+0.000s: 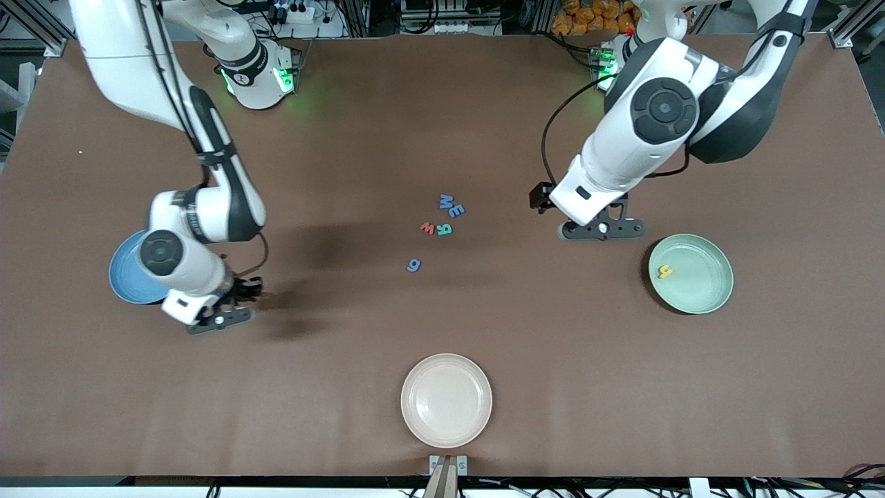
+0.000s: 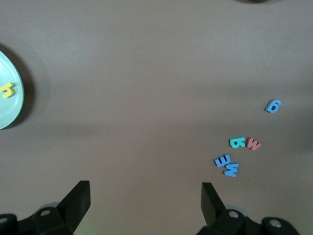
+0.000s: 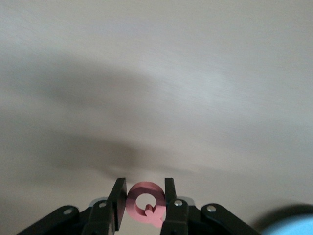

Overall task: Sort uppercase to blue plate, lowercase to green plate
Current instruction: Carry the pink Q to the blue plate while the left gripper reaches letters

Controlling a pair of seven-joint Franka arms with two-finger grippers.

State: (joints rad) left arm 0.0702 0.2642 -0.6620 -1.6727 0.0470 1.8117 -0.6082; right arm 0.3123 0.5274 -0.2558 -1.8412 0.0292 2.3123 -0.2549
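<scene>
Brown covers the whole bench (image 1: pixel 442 124), and we see three plates on it. Our right pincer (image 3: pixel 145 203) is up in the air over the bench, just beside the blue plate (image 1: pixel 128 277), and it is clenched on the red Q (image 3: pixel 145 201). In the right wrist view we see the Q pinched between the two fingers (image 3: pixel 117 205), and a bit of the blue plate shows at the corner.

Our left pincer (image 2: pixel 145 200) hangs over the bench near the green plate (image 1: pixel 698 294). It is released, with its fingers wide apart and nothing between them. We see the yellow h (image 1: pixel 664 272) lying in the green plate, close to the rim.

In the middle of the bench we see five little letters. The blue M (image 1: pixel 446 201) and the blue three-pronged letter (image 1: pixel 456 210) touch each other. Just nearer to the front camera lie the red w (image 1: pixel 427 227) and the teal R (image 1: pixel 444 229), side by side. The blue g (image 1: pixel 413 265) lies alone, nearer still to the front camera.

We also see a cream plate (image 1: pixel 446 400) close to the front edge of the bench, well apart from the letters.
</scene>
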